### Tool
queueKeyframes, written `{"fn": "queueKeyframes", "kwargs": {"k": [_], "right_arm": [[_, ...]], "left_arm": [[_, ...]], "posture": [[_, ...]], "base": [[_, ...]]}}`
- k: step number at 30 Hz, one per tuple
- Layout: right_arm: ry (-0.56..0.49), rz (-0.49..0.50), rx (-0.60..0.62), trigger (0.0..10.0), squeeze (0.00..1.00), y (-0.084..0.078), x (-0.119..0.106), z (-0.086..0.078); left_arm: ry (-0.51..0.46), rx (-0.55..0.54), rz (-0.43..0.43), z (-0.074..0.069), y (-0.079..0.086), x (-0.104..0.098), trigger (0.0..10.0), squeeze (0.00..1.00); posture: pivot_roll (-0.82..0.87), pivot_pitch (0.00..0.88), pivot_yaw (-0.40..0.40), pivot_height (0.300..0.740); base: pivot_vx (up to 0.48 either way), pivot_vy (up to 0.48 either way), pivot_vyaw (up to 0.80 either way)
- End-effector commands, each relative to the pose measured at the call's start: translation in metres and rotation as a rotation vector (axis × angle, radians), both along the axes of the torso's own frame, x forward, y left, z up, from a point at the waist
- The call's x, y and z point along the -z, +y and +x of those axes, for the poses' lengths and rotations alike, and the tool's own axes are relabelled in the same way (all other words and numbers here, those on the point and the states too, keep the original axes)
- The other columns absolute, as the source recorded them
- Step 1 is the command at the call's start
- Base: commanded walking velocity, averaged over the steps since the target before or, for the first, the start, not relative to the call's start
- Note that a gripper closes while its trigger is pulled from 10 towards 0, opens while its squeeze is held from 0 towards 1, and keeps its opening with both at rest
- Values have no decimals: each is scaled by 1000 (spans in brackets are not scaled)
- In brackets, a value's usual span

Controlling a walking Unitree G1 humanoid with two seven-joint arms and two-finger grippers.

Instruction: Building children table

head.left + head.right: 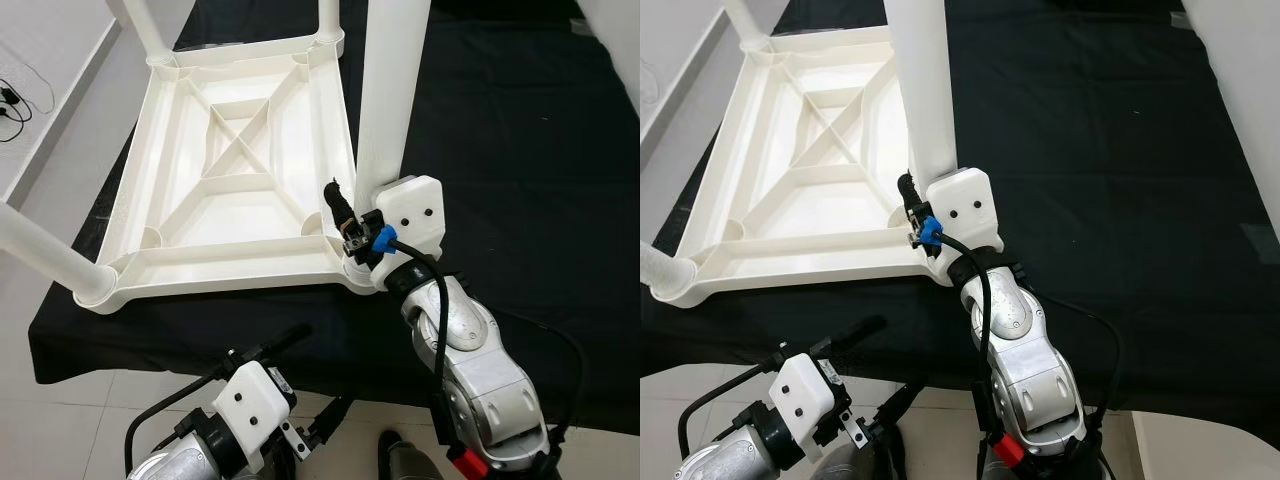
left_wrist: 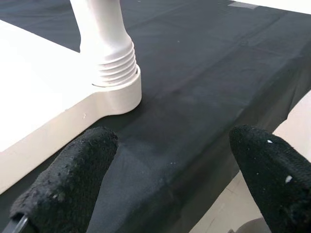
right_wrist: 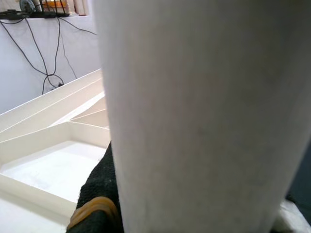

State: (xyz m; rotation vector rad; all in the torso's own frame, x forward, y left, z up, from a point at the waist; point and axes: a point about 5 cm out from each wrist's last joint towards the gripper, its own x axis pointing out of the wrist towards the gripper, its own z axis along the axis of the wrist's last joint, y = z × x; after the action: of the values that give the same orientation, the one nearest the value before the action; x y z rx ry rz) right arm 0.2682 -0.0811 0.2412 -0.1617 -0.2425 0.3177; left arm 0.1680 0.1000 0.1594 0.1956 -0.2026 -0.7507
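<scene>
Black-draped desk [image 1: 520, 150] carries the upturned white tabletop [image 1: 235, 180], its near rim close to the desk edge; open cloth lies right of it. Right end effector [image 1: 352, 232] clamps the near-right leg [image 1: 388, 90] at its socket. Left wrist view: our left end effector [image 2: 165, 179] gapes wide, empty, off the desk edge. Right wrist view: leg against one finger [image 3: 99, 194].

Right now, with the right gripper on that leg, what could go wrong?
1. The right gripper clamps the white plastic leg low at its corner socket; a tilt could cross-thread it.
2. The upturned white plastic tabletop lies near the front edge of the black cloth-covered surface; a push might slide it off.
3. The left gripper hangs open, bracing nothing.
</scene>
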Motion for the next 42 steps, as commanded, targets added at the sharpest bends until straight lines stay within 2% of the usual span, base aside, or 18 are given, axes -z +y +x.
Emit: {"fn": "queueKeyframes", "kwargs": {"k": [1, 6, 7, 15, 16, 18, 20, 21, 23, 24, 32, 33, 36, 39, 40, 42], "right_arm": [[326, -67, 116, 10000, 0, -15, 61, 11], [308, -52, 99, 10000, 0, -14, 55, 12], [300, -40, 93, 10000, 1000, -15, 53, 13], [255, 11, 20, 10000, 980, -13, 39, 13], [222, 47, -50, 10000, 0, -11, 30, 14], [161, 50, -147, 10000, 0, -16, 14, 17], [144, 42, -161, 10000, 0, -19, 11, 18], [127, 7, -138, 8392, 0, -31, 5, 28], [119, -13, -133, 8392, 0, -35, 3, 31], [109, -32, -115, 0, 0, -40, -1, 36], [86, -58, -114, 196, 0, -42, -6, 43], [81, -51, -107, 10000, 0, -43, -7, 44], [73, -43, -112, 10000, 0, -42, -10, 46], [64, -12, -173, 10000, 0, -34, -10, 43], [64, -12, -173, 10000, 0, -34, -10, 43], [58, 16, -215, 10000, 0, -27, -11, 39]], "left_arm": [[27, -5, 20, -1, 2, 8, 10000, 0], [25, -6, 21, 0, 2, 8, 10000, 0], [25, -6, 21, 0, 2, 8, 10000, 0], [26, -4, 22, 0, 2, 9, 10000, 0], [27, -4, 22, -1, 2, 9, 10000, 0], [27, -4, 21, -1, 2, 10, 10000, 0], [27, -3, 21, -1, 2, 10, 10000, 0], [26, -4, 20, -1, 1, 11, 10000, 0], [26, -4, 19, -1, 1, 11, 10000, 0], [25, -6, 18, -1, 0, 11, 10000, 0], [24, -14, 22, -1, 0, 11, 10000, 0], [40, -23, 18, 0, 1, 12, 10000, 0], [55, -34, 10, 4, 2, 10, 10000, 0], [139, -65, -20, 12, 4, 13, 10000, 0], [139, -65, -20, 12, 4, 13, 10000, 0], [175, -197, -109, 32, 14, 7, 10000, 0]], "posture": [[9, 339, 74, 740], [8, 338, 75, 740], [7, 338, 75, 740], [10, 336, 76, 740], [7, 333, 74, 740], [5, 330, 70, 740], [5, 330, 70, 740], [6, 327, 64, 740], [6, 327, 64, 740], [7, 327, 57, 740], [15, 318, 48, 740], [10, 317, 50, 740], [11, 323, 48, 740], [11, 321, 45, 740], [11, 321, 45, 740], [6, 313, 45, 740]], "base": [[0, 0, 0], [0, 0, 0], [0, 0, 0], [0, 0, 0], [0, 0, 0], [0, 0, 0], [0, 0, 0], [0, 0, 0], [0, 0, 0], [0, 0, 0], [0, 0, 0], [0, 0, 0], [0, 0, 0], [0, 0, 0], [0, 0, 0], [0, 0, 0]]}}
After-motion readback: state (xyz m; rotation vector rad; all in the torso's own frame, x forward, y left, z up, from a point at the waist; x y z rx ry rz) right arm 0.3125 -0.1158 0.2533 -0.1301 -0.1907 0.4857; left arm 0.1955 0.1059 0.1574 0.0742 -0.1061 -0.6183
